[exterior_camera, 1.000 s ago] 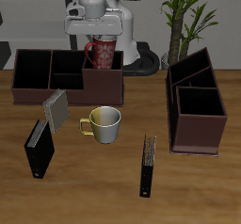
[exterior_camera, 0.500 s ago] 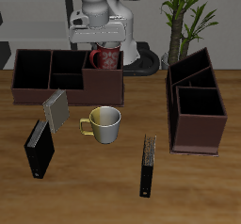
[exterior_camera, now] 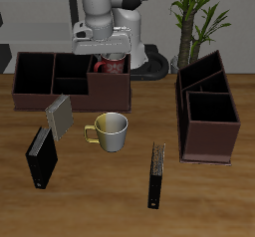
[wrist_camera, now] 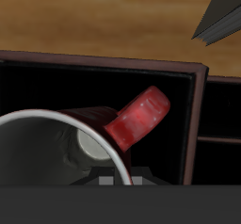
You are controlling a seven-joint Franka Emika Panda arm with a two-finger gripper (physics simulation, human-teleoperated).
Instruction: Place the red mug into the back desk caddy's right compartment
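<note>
The red mug (exterior_camera: 108,67) with white speckles sits low inside the right compartment (exterior_camera: 108,88), the large end section of the back desk caddy (exterior_camera: 50,100), a wide dark-brown strip at the table's back. Only the mug's top shows above the compartment wall. My gripper (exterior_camera: 103,56) is directly over the mug and appears shut on its rim. In the wrist view the mug's white inside and red handle (wrist_camera: 139,120) take up the lower left and middle, with the dark compartment floor (wrist_camera: 94,87) and walls around them. A wide dark-grey band of my gripper (wrist_camera: 113,179) shows there, along the bottom.
A pale grey mug with a yellow handle (exterior_camera: 110,131) stands mid-table. A second dark-brown caddy (exterior_camera: 207,117) stands end-on to the side. Books stand or lean nearer the front edge (exterior_camera: 42,156) (exterior_camera: 156,174), and one leans by the back caddy (exterior_camera: 60,114). A plant (exterior_camera: 199,12) stands behind.
My gripper has come down with the red mug, from above the caddy wall into the right compartment. Nothing else has moved.
</note>
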